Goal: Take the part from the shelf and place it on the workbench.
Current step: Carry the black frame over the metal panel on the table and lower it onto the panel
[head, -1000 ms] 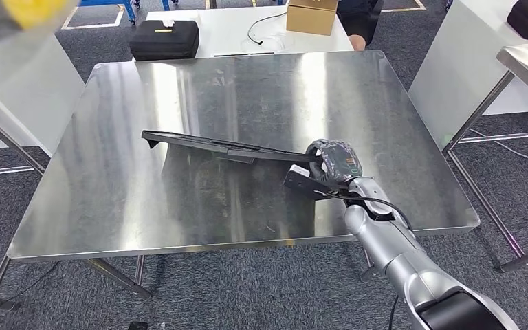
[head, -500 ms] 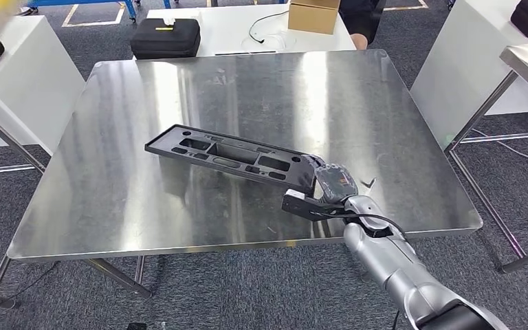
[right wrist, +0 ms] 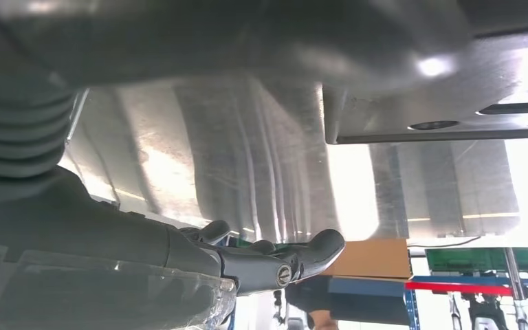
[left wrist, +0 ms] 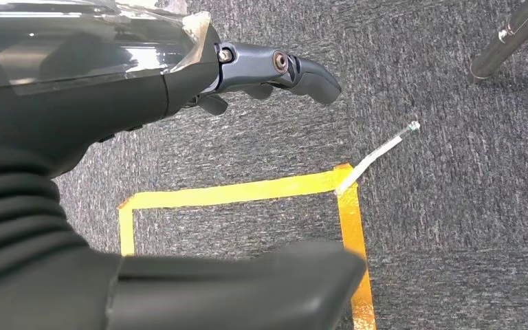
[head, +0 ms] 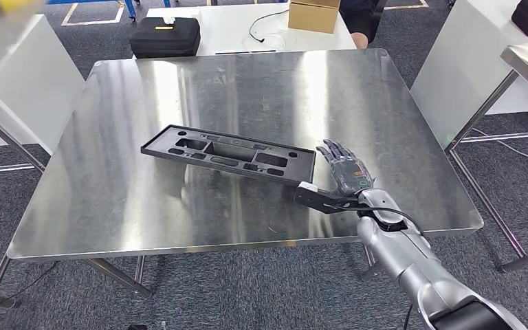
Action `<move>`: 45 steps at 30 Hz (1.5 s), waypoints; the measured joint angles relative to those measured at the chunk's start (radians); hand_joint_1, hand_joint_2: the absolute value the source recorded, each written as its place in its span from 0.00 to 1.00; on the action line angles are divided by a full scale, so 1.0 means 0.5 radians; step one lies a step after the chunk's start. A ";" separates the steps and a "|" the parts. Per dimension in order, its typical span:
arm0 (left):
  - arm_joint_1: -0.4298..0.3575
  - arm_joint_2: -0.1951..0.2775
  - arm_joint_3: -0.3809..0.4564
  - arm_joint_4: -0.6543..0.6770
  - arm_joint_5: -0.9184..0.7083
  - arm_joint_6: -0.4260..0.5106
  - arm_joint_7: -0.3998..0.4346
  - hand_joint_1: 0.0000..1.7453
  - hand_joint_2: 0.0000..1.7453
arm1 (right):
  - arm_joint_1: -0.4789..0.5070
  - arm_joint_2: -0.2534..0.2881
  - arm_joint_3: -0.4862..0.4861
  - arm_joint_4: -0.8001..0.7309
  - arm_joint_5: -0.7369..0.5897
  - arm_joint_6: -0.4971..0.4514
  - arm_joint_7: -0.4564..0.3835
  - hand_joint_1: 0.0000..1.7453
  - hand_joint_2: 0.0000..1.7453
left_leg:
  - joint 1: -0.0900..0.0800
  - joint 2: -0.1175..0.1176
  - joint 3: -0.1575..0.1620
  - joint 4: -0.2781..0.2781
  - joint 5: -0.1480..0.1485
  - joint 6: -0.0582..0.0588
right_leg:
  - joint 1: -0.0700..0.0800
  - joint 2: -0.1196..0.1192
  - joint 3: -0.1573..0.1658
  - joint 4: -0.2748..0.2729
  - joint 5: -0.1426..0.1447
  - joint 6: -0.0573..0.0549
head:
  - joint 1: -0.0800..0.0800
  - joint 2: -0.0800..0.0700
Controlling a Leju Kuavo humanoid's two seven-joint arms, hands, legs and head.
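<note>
The black part lies flat on the steel workbench; the right hand, fingers spread and empty, sits just beside its near end; draw it straight back without nudging; the left hand hangs empty

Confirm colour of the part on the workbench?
Black part, matte; clearest in the head view.

Grey carpet, yellow floor tape
</note>
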 joint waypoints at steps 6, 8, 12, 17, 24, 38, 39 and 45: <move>0.009 0.003 -0.010 0.000 0.000 -0.013 0.005 0.00 0.00 | -0.020 -0.142 -0.074 -0.138 -0.010 -0.029 0.066 0.00 0.00 | -0.001 -0.006 -0.004 0.001 0.002 0.002 | -0.001 -0.006 -0.001 0.000 0.000 0.000 | 0.000 0.000; 0.014 0.006 -0.016 0.000 0.002 -0.013 0.004 0.00 0.00 | -0.044 -0.223 -0.148 -0.227 -0.031 -0.074 0.069 0.00 0.00 | -0.002 -0.006 -0.005 0.001 0.002 0.002 | -0.003 -0.006 -0.002 0.000 0.000 0.000 | 0.000 0.000; 0.027 0.011 -0.024 0.000 0.028 -0.007 -0.017 0.00 0.00 | -0.086 -0.380 -0.365 -0.417 -0.131 -0.268 0.024 0.00 0.00 | -0.005 -0.008 -0.006 0.002 0.001 0.003 | -0.006 -0.008 -0.002 0.000 0.000 0.001 | 0.000 0.000; 0.051 0.016 -0.022 0.002 0.098 0.000 -0.068 0.00 0.00 | -0.016 -0.580 -0.687 -0.637 -0.350 -0.442 -0.049 0.00 0.00 | -0.005 -0.014 -0.008 0.004 -0.001 0.007 | -0.006 -0.015 -0.002 -0.002 -0.002 0.003 | 0.001 0.000; 0.109 0.023 0.034 0.025 0.217 0.052 -0.132 0.00 0.00 | 0.317 -0.796 -1.289 -0.752 -0.713 -0.539 -0.123 0.00 0.00 | -0.005 -0.022 -0.011 0.005 -0.007 0.015 | -0.007 -0.020 -0.001 -0.003 -0.006 0.008 | 0.001 0.000; 0.140 0.028 0.095 0.048 0.257 0.082 -0.188 0.00 0.00 | 0.758 -0.826 -1.810 -0.510 -0.870 -0.573 -0.213 0.00 0.00 | -0.006 -0.018 -0.010 0.005 -0.010 0.019 | -0.007 -0.015 -0.002 -0.003 -0.006 0.008 | 0.001 0.000; 0.140 0.028 0.095 0.048 0.257 0.082 -0.188 0.00 0.00 | 0.760 -0.825 -1.818 -0.501 -0.870 -0.573 -0.212 0.00 0.00 | -0.006 -0.018 -0.009 0.005 -0.009 0.019 | -0.007 -0.015 -0.002 -0.003 -0.006 0.008 | 0.001 0.000; 0.149 0.030 0.098 0.050 0.268 0.114 -0.225 0.00 0.00 | 0.945 -0.624 -2.095 -0.279 -1.239 -0.378 -0.230 0.00 0.00 | 0.007 -0.033 0.008 0.005 -0.019 0.015 | 0.006 -0.031 0.011 -0.018 -0.020 0.014 | 0.003 0.000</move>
